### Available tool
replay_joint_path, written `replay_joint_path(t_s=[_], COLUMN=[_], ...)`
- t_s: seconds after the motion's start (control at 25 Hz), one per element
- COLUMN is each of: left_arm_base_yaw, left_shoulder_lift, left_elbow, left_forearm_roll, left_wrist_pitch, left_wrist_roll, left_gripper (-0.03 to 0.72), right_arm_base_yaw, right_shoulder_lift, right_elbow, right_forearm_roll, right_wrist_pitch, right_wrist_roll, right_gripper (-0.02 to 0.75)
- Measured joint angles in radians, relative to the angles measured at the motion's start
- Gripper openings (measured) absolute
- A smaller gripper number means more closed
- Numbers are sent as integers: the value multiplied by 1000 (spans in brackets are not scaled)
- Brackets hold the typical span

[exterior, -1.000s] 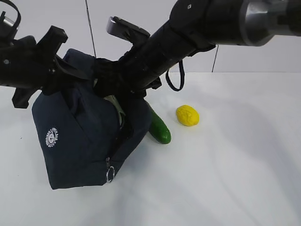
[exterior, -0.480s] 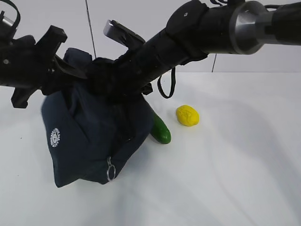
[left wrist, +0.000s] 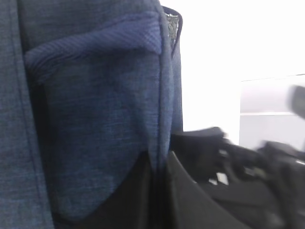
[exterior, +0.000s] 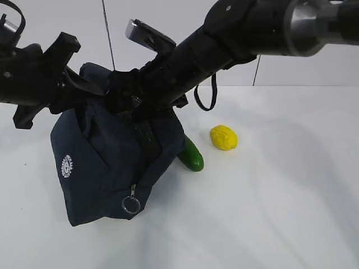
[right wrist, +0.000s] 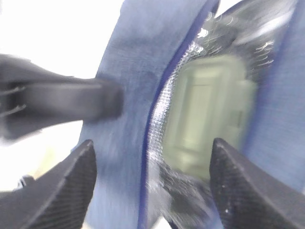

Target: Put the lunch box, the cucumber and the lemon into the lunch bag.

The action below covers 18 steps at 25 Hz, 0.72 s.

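The navy lunch bag (exterior: 104, 162) stands at the left, its top edge lifted. My left gripper (exterior: 94, 88) is shut on that fabric edge (left wrist: 162, 119); in the left wrist view the left gripper (left wrist: 159, 164) pinches the seam. My right gripper (right wrist: 152, 155) is open over the bag's mouth, with the bag rim (right wrist: 155, 119) between its fingers. The lunch box (right wrist: 207, 114), pale green lid up, lies inside the bag past the fingertips. The cucumber (exterior: 193, 157) lies on the table, partly behind the bag. The lemon (exterior: 224, 137) sits to its right.
The right arm (exterior: 224, 39) crosses from the upper right down to the bag's top. A loop of its black cable hangs under it. The zipper's ring pull (exterior: 131, 205) dangles at the bag's front corner. White tabletop (exterior: 269, 202) extends to the right and front.
The right gripper's fingers have spread wider. A pale object at the bag's mouth has dropped out of the exterior view. The bag has shifted slightly right and straightened.
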Motion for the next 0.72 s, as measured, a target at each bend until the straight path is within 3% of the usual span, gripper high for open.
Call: replay_joint_path(t_s=[0.36,0.52,0.72], left_arm_base_yaw=[0,0,0], left_shoulder_lift=[0,0,0], left_elbow=[0,0,0], left_forearm_roll=[8,22,35], left_wrist_pitch=[-2,-2,-8], left_wrist_roll=[0,0,-2], left_gripper=[8,8,8], right_arm_base_yaw=[-97,-164,-185], right_shoulder_lift=[-187,-224,-227], right_elbow=[-7,-9,18], right_forearm_roll=[-153,-302,-470], right_wrist_pitch=[145,235,294], right_wrist_roll=[6,34,51], right_gripper=[579,579,579])
